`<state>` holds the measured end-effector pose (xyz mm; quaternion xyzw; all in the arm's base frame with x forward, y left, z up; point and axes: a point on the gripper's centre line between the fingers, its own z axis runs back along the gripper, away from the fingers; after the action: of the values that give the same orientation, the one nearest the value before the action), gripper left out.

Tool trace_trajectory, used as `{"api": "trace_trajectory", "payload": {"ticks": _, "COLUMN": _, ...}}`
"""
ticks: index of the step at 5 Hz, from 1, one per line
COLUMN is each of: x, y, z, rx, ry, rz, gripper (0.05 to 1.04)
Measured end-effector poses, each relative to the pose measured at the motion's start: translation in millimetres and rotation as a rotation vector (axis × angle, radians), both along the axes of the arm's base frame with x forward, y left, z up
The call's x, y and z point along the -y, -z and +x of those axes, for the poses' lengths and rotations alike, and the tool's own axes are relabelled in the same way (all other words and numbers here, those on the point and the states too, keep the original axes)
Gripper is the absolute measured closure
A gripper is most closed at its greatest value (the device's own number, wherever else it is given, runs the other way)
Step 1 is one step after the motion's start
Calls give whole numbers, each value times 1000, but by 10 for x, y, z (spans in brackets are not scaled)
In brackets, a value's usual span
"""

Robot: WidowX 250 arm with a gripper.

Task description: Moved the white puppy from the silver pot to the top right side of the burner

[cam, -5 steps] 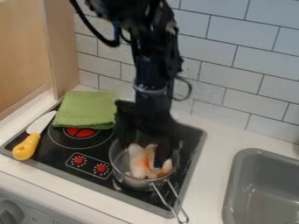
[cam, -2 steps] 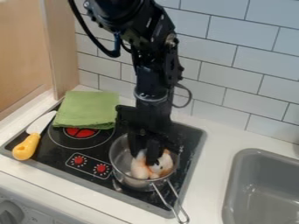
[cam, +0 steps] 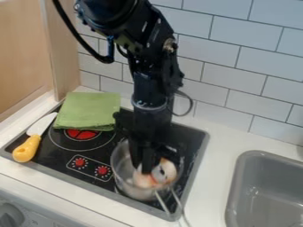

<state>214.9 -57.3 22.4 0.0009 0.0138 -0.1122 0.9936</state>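
The black gripper (cam: 145, 169) hangs down inside the silver pot (cam: 121, 172), its fingers close together and shut on the white puppy (cam: 165, 172). The puppy is a small white plush with orange and dark patches, low in the right part of the pot. Its left side is partly hidden by the fingers. The pot stands on the right part of the black burner top (cam: 192, 146), its wire handle pointing to the front right.
A folded green cloth (cam: 87, 111) lies at the stove's back left. A yellow-handled knife (cam: 26, 148) rests along the left edge. Two red knobs (cam: 91, 166) are left of the pot. A grey sink (cam: 260, 195) is at the right, a tiled wall (cam: 254, 66) behind.
The gripper's fingers, wide apart earlier, have come together on the puppy and shifted slightly left. The puppy has turned and bunched up, and the pot's handle end has moved a little toward the front.
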Motion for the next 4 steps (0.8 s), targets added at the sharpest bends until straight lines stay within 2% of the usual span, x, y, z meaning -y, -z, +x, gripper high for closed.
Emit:
{"api": "trace_trajectory", "payload": {"ticks": 2, "x": -28, "y": -167, "z": -111, "rx": -15, "ry": 11, "rz": -8, "gripper": 1004}}
{"api": "trace_trajectory", "payload": {"ticks": 3, "x": -10, "y": -336, "z": 122, "rx": 42, "ry": 14, "rz": -23, "gripper": 1004}}
{"api": "trace_trajectory", "payload": {"ticks": 4, "x": -28, "y": -392, "z": 176, "rx": 47, "ry": 8, "rz": -22, "gripper": 1004}}
